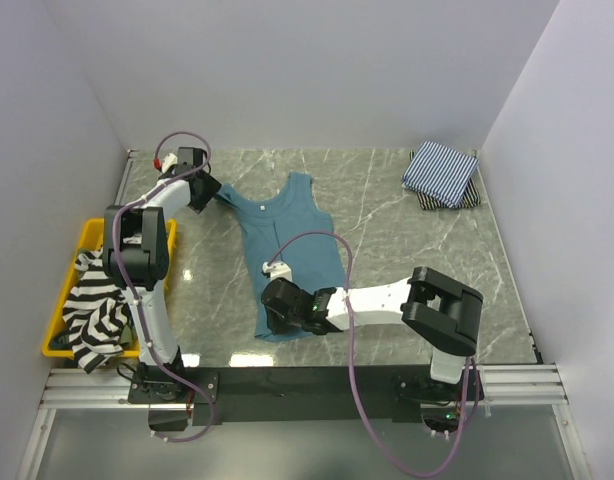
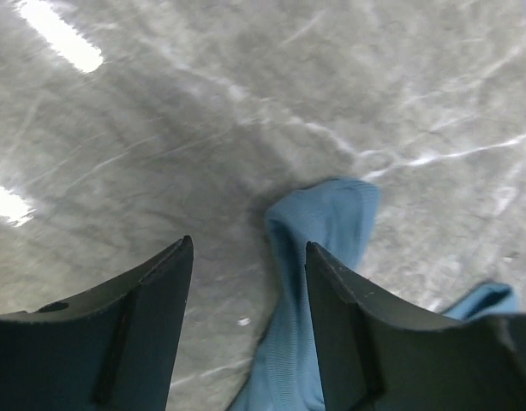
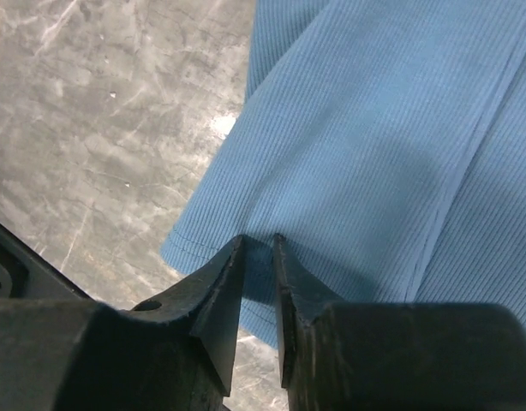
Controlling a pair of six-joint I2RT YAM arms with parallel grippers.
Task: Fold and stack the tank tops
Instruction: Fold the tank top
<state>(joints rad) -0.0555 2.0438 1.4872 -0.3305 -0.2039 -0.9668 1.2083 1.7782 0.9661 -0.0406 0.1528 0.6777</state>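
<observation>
A teal-blue tank top [image 1: 287,235] lies spread flat in the middle of the marble table [image 1: 387,230]. My left gripper [image 1: 207,192] hovers at its far-left shoulder strap. In the left wrist view that gripper [image 2: 248,243] is open, and the strap [image 2: 327,218] lies loose on the table by the right finger. My right gripper [image 1: 274,300] is down at the near-left hem corner. In the right wrist view its jaws [image 3: 259,237] are nearly together, with ribbed teal cloth [image 3: 374,128] pinched in the narrow gap. A black-and-white striped top [image 1: 95,312] hangs over the bin. A folded pinstriped top [image 1: 440,170] sits at the back right.
The yellow bin [image 1: 62,290] stands on the table at its left edge beside the left arm. A darker folded cloth [image 1: 465,199] peeks out under the pinstriped one. White walls close in the table at the back and on both sides.
</observation>
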